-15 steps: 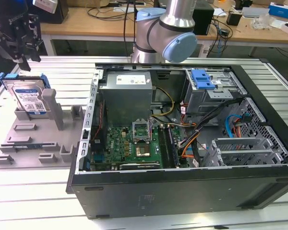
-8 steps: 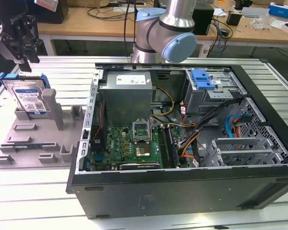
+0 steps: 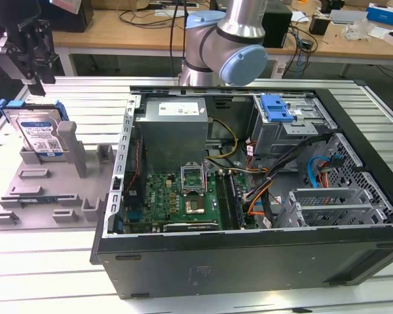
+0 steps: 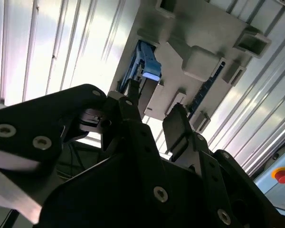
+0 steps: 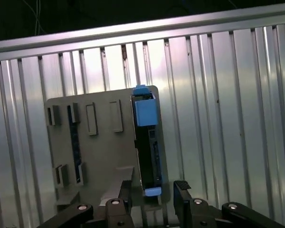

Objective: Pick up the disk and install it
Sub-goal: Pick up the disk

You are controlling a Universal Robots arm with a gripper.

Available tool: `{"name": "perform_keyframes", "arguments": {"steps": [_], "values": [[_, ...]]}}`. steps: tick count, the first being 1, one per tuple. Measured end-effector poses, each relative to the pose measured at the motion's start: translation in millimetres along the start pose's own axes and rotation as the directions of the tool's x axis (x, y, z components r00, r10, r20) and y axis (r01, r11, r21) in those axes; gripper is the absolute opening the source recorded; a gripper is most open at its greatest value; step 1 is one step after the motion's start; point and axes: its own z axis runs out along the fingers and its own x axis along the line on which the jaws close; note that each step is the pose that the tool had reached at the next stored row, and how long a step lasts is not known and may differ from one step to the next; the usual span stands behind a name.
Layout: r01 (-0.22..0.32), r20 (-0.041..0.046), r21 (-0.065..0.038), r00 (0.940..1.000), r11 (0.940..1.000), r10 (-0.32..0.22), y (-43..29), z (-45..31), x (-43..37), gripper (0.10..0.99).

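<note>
While the gripper (image 3: 34,52) hangs in the air at the exterior view's far left, the disk (image 3: 40,134) stands on edge just below it. The disk is slotted into a grey fixture plate (image 3: 33,195) that lies on the slatted metal table (image 3: 52,275). Its labelled face is turned toward the camera, and a blue carrier frames it. The gripper is clear of the disk and carries nothing. At the exterior view's right of the plate lies the open computer case (image 3: 249,261). A motherboard (image 3: 183,196) covers its floor, a grey metal box (image 3: 173,127) sits behind that, and a blue latch (image 3: 276,108) rests on the drive cage at the back. The arm (image 3: 229,33) rises behind the case.

In the second wrist view, the two black fingers (image 4: 178,129) stand spread, with an empty gap between them. Beyond them the disk (image 4: 145,66) shows edge-on in the fixture plate (image 4: 204,42). A red button (image 4: 281,175) shows far off.

In the first wrist view, the fingers (image 5: 183,195) are likewise parted and grip nothing. The disk (image 5: 147,147) stands edge-on in the plate (image 5: 99,152), roughly in line with the gap. A blue carrier tab shows at each of its ends.
</note>
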Motion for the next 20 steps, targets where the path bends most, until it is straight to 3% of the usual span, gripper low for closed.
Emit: {"name": "perform_keyframes", "arguments": {"steps": [2, 8, 12, 20], "values": [[0.015, -0.0003, 0.0, 0.9999, 0.9999, -0.015, 3.2, 0.8, -1.5, 0.482], [0.022, 0.0, 0.001, 0.9998, 0.9998, -0.022, 28.9, 6.7, 0.6, 0.482], [0.069, 0.0003, 0.003, 0.9976, 0.9976, -0.069, 33.6, 10.5, 1.0, 0.482], [0.092, 0.0005, 0.004, 0.9958, 0.9958, -0.092, 55.1, 17.2, 3.0, 0.482]]}}
